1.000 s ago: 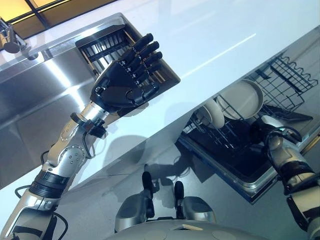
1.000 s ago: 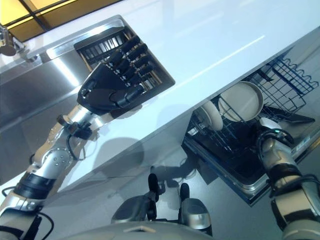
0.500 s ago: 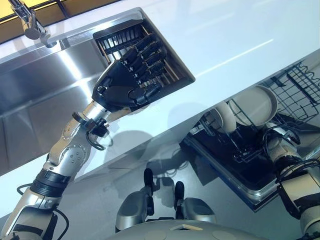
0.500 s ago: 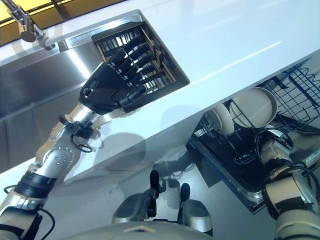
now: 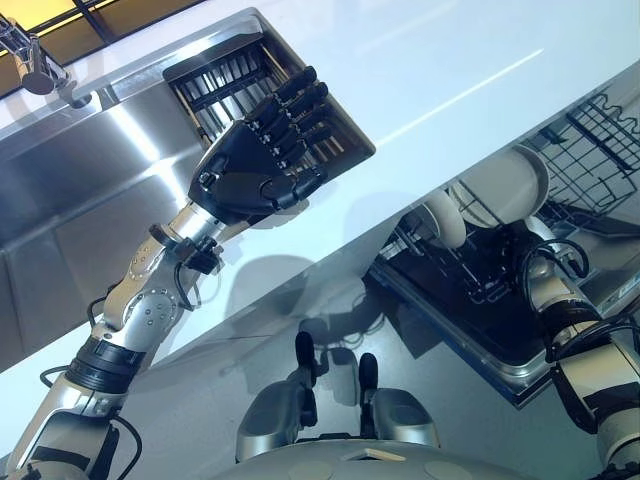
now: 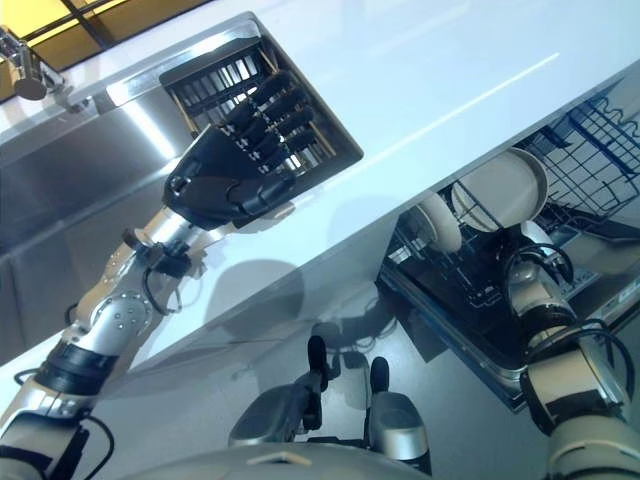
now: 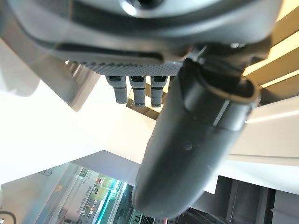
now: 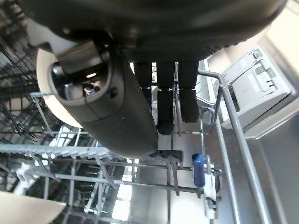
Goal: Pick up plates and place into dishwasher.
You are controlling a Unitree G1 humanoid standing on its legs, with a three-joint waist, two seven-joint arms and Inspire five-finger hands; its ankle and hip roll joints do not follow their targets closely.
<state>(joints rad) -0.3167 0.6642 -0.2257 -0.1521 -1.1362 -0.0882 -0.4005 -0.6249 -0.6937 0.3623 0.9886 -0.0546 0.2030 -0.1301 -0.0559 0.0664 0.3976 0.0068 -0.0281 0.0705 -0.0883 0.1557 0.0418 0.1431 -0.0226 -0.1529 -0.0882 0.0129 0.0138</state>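
Two cream plates stand on edge in the dishwasher's wire rack (image 5: 600, 130), a larger plate (image 5: 500, 185) and a smaller plate (image 5: 440, 218) beside it. My right hand (image 8: 166, 100) reaches down into that rack close to the larger plate (image 8: 44, 88). Its fingers are curled and it holds nothing. My left hand (image 5: 255, 165) hovers over the white counter (image 5: 450, 60), with its fingers stretched toward the slatted rack (image 5: 250, 90) at the sink's end. It is open and holds nothing; its thumb (image 7: 196, 140) fills the left wrist view.
A steel sink (image 5: 70, 190) with a tap (image 5: 30, 65) lies at the left of the counter. The open dishwasher door (image 5: 470, 320) juts out below the counter edge. A grey detergent compartment (image 8: 252, 88) sits past the rack's rim.
The head views have swung only slightly, so the whole scene shifts a little. My left hand keeps its pose by the slatted rack, and my right hand stays inside the dishwasher rack by the plates.
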